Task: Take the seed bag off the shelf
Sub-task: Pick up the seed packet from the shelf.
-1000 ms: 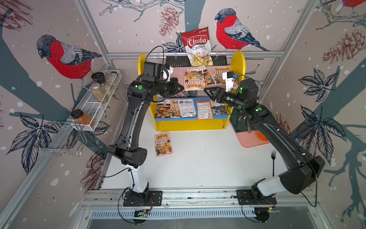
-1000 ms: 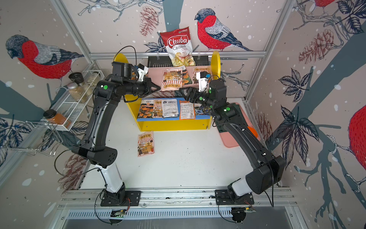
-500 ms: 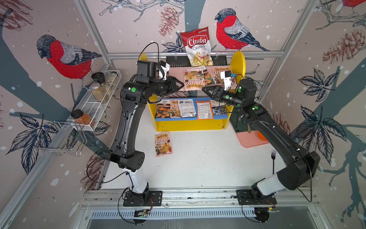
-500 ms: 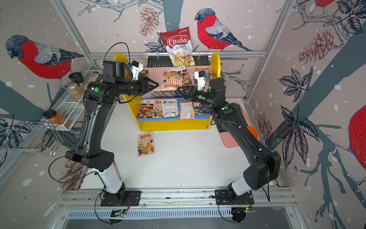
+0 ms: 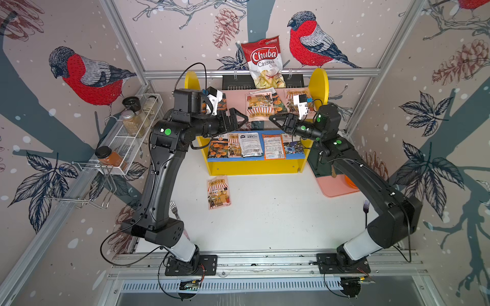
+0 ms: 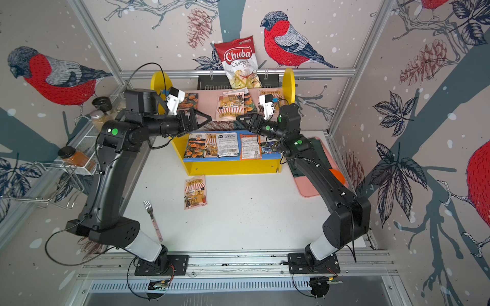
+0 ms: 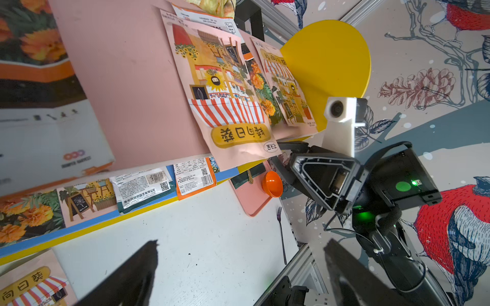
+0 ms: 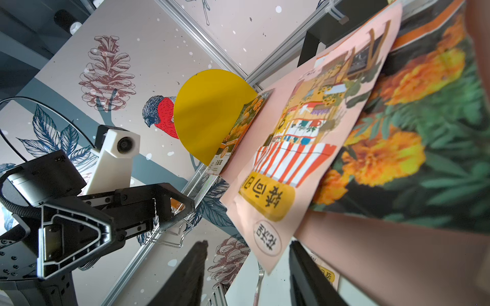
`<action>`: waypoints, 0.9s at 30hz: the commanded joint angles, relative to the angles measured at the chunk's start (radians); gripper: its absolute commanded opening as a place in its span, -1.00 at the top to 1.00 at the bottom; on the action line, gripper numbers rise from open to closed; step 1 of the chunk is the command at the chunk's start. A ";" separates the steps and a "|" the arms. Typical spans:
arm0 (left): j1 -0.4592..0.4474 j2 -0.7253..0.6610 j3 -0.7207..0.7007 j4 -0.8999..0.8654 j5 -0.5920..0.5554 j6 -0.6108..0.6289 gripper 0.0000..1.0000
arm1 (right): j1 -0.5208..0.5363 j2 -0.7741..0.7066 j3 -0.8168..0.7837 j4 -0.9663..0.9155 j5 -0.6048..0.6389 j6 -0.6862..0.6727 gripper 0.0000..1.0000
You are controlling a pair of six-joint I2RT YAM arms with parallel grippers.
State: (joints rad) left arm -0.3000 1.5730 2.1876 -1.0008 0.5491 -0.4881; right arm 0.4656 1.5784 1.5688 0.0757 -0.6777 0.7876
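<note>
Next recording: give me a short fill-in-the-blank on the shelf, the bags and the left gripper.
The sunflower seed bag overhanging the front edge of the shelf lies on its ____ upper board.
The left gripper stands ____, holding nothing.
A second seed bag lies flat on the table, in ____ of the shelf.
The chips bag behind the shelf reads ____.
Missing words: pink; open; front; Chuba.

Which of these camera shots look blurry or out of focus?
Left wrist view: the nearest marigold packet is soft, the sunflower seed bag sharp. Right wrist view: a second marigold packet, partly under that bag, is blurred. Both top views: sharp throughout.
</note>
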 commanded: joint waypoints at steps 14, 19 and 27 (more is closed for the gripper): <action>0.002 -0.329 -0.369 0.188 0.072 0.201 -0.96 | -0.016 0.035 0.032 0.077 0.004 0.038 0.06; 0.003 -0.389 -0.453 0.208 0.075 0.212 -0.96 | -0.026 0.047 0.031 0.096 0.008 0.063 0.12; 0.002 -0.423 -0.512 0.211 0.061 0.215 -0.95 | -0.051 0.065 0.025 0.138 -0.001 0.119 0.27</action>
State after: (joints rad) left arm -0.2985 1.1576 1.6806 -0.8410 0.6170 -0.2874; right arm 0.4267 1.6341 1.5929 0.1303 -0.7628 0.8883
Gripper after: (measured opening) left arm 0.977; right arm 0.375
